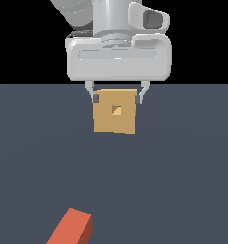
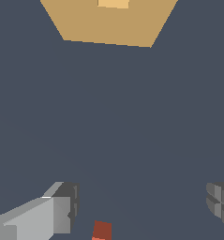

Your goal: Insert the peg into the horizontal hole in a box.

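The slim red-orange rectangular peg point(image 1: 71, 228) lies flat on the dark slate-grey floor point(image 1: 182, 181), nearest the exterior camera and well apart from the pincer. In the wrist view only its square end point(image 2: 102, 230) shows, low between the two fingers, so the bar sits below and left of the pincer's centreline, but not yet between the pads.

The white two-fingered pincer point(image 1: 117, 98) hangs spread wide and holds nothing; its dark pads point(image 2: 69, 201) stand far apart with bare floor between them.

Beyond the pincer rests the plain matte tan cube of a box point(image 1: 115, 117), its small dark square hole point(image 1: 116, 110) facing the exterior camera. In that view the fingertips seem to straddle the box's upper corners, yet the wrist view shows the box point(image 2: 108, 23) ahead of the fingers, so I judge that to be overlap only.

Risks from here, as I read them: descending short of the peg's middle would give an end grip, and the long bar could pivot or droop in the pads. A skewed grasp would carry through to the hole, where a snug square fit would likely jam or shove the box. A careless sweep could also clip the box.
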Controlling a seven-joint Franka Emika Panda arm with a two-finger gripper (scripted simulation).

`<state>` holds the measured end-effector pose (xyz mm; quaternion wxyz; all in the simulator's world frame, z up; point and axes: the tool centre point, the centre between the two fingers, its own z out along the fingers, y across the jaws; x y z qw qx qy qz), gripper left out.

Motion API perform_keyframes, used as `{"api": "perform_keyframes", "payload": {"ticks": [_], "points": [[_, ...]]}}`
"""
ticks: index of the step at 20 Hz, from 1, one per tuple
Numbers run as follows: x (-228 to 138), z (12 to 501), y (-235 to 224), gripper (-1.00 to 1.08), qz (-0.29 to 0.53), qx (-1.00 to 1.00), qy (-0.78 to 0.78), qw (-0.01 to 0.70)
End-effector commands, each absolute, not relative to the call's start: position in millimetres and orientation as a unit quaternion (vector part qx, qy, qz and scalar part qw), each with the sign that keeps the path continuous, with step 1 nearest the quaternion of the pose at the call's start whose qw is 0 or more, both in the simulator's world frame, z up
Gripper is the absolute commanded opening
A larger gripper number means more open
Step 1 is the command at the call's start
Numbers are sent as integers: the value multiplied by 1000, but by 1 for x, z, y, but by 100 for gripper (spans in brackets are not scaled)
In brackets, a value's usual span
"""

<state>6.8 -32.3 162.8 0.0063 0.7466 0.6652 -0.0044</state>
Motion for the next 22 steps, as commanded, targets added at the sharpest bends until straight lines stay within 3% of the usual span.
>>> {"api": "perform_keyframes", "payload": {"ticks": [1, 10, 22], "points": [[7, 163, -32, 100, -4, 747, 665, 6], [-5, 149, -76, 100, -4, 756, 655, 6], [-56, 95, -229, 100, -2, 786, 618, 3]]}}
